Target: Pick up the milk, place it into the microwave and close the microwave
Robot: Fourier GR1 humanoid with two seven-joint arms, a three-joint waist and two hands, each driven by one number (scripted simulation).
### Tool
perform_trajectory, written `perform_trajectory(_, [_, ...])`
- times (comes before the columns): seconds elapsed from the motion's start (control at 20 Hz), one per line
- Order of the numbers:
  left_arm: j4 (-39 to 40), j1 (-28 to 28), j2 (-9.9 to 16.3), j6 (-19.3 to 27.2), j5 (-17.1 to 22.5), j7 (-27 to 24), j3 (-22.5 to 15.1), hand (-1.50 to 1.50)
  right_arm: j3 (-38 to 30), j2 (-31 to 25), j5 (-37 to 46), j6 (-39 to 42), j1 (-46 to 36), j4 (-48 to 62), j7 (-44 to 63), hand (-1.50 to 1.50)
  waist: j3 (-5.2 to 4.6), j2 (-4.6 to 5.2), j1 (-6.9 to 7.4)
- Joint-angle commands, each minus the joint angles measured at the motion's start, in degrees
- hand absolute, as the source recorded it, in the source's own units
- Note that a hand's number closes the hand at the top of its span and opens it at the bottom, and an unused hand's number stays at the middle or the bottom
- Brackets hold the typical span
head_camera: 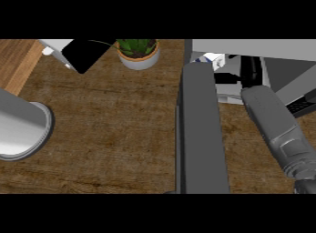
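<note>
Right hand (252, 70): we see it as a black shape at the microwave's opening, partly under the front edge of the cabinet top. We cannot tell whether it is open or closed on anything.

Milk (211, 59): one carton, white with blue marking. It lies just to the left of the right hand, at the mouth of the microwave (254, 48), beside the far end of the door. Whether hand and carton touch, we cannot tell. Only a small part of the carton shows, so we cannot determine its long axis or which way it points.

Microwave: one unit, at the upper right. Its door (201, 127) stands open and shows as a long dark grey slab running toward the lower edge of the view.

Right forearm (278, 123): grey, rising from the lower right corner to the hand, to the right of the door.

Cylindrical object (9, 123): grey, at the left edge, well apart from the microwave.

Table (113, 113): brown top. It carries one potted plant (139, 52) at the far edge. Beside the plant is one flat black object (86, 54) that we cannot identify.
</note>
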Motion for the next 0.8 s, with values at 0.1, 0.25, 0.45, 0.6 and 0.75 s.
perform_trajectory(0.1, [1.2, -3.77, 0.73, 0.76, -1.7, 0.77, -0.25, -1.5, 2.11, -2.17, 3.63, -4.61, -3.27, 3.83, 2.67, -1.5, -0.05, 0.6, 1.33])
perform_trajectory(0.25, [2.9, -4.98, 1.8, -0.01, -2.71, 0.15, 0.32, -1.5, 1.93, -1.53, 3.24, -1.09, -2.55, 4.74, 0.68, -1.5, -0.01, 0.35, 1.14])
perform_trajectory(0.45, [0.79, -5.5, 1.33, 0.27, -3.36, 2.35, -2.04, -1.5, 0.53, 0.11, 1.79, 0.49, -1.83, 4.91, -1.32, -1.5, 0.12, 0.36, 0.9])
perform_trajectory(0.6, [-0.4, -6.03, 0.42, 0.31, -4.66, 2.38, -4.02, -1.5, -0.48, 1.18, 0.58, 3.24, 1.21, 4.65, -6.07, -1.5, 0.22, 0.36, 0.42])
perform_trajectory(0.75, [-0.42, -5.14, -0.82, 0.4, -5.5, 1.94, -5.0, -1.5, -1.44, 1.04, -0.53, 7.66, -1.83, 4.71, -5.09, -1.5, 0.08, -0.42, 0.18])
